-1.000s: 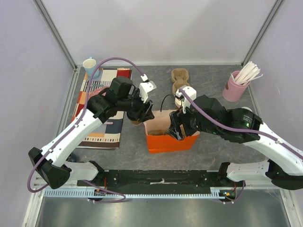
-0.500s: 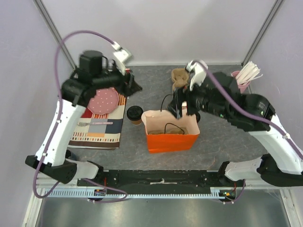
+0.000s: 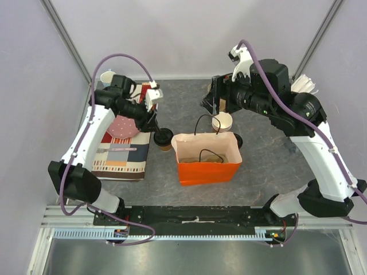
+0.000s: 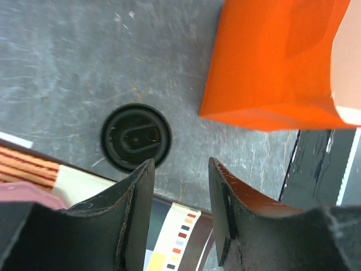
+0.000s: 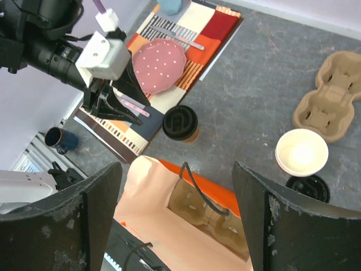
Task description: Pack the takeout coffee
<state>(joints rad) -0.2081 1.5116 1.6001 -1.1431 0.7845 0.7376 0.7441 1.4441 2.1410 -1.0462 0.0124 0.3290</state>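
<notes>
The takeout coffee [image 3: 163, 137], a brown paper cup with a black lid, stands upright on the grey table just left of the orange bag [image 3: 206, 163]. It also shows in the left wrist view [image 4: 136, 137] and the right wrist view [image 5: 180, 122]. My left gripper [image 3: 152, 118] is open and empty, just left of the cup and above it, over the placemat's edge [image 4: 180, 167]. My right gripper [image 3: 211, 101] is open and empty, raised high behind the bag [image 5: 176, 167]. The bag [image 5: 169, 226] stands open with a brown cardboard insert in its bottom.
A lidless paper cup [image 3: 222, 121] and a loose black lid [image 3: 237, 140] sit behind the bag. A cardboard cup carrier [image 5: 330, 104] lies further back. A striped placemat [image 3: 123, 154] holds a pink plate [image 3: 120, 126] at the left. A blue mug [image 3: 107, 77] and a pink straw holder [image 3: 284, 109] stand at the back.
The left arm has come down from its raised pose to just beside the lidded cup. The right arm has risen further and moved back, away from the bag.
</notes>
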